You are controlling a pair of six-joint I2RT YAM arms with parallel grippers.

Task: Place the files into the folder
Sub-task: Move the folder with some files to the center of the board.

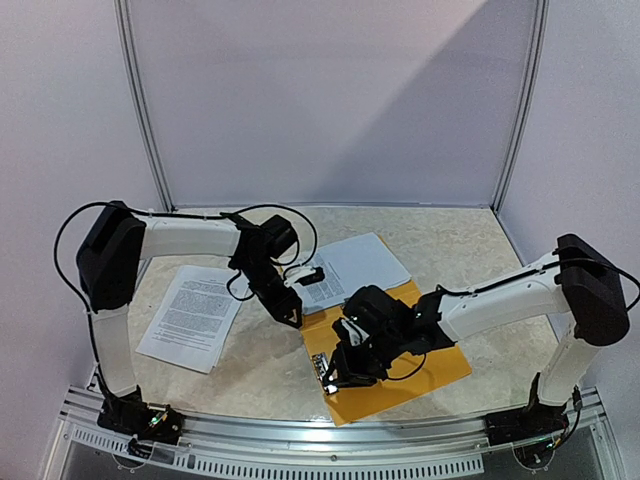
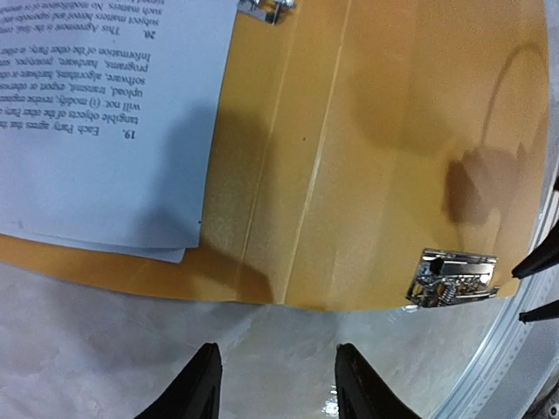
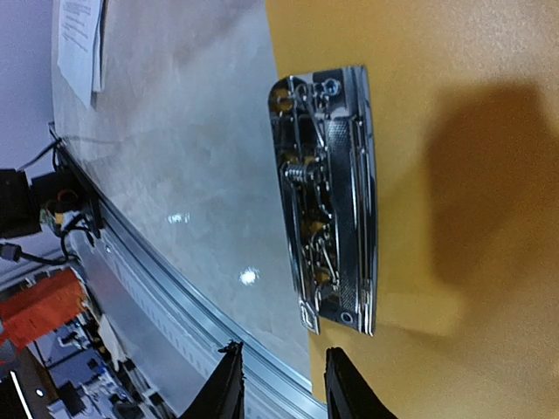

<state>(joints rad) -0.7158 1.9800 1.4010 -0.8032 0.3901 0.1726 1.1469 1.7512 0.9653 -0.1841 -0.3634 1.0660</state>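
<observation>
The orange folder (image 1: 420,350) lies open and flat on the table, its metal clip (image 1: 322,372) at the near left corner. One stack of files (image 1: 350,268) overlaps the folder's far left part, and another sheet (image 1: 195,315) lies on the table to the left. My left gripper (image 1: 292,310) hovers just off the folder's left edge. In the left wrist view it (image 2: 275,380) is open over bare table, facing the folder (image 2: 376,157) and the files (image 2: 105,131). My right gripper (image 3: 279,384) is narrowly open and holds nothing, just short of the clip's (image 3: 327,201) end, at the folder's (image 3: 463,131) edge.
A metal rail (image 1: 330,440) runs along the table's near edge, close under my right gripper. White wall panels close in the back and sides. The right gripper's black fingertips (image 2: 540,260) show at the right edge of the left wrist view, beside the clip (image 2: 450,278).
</observation>
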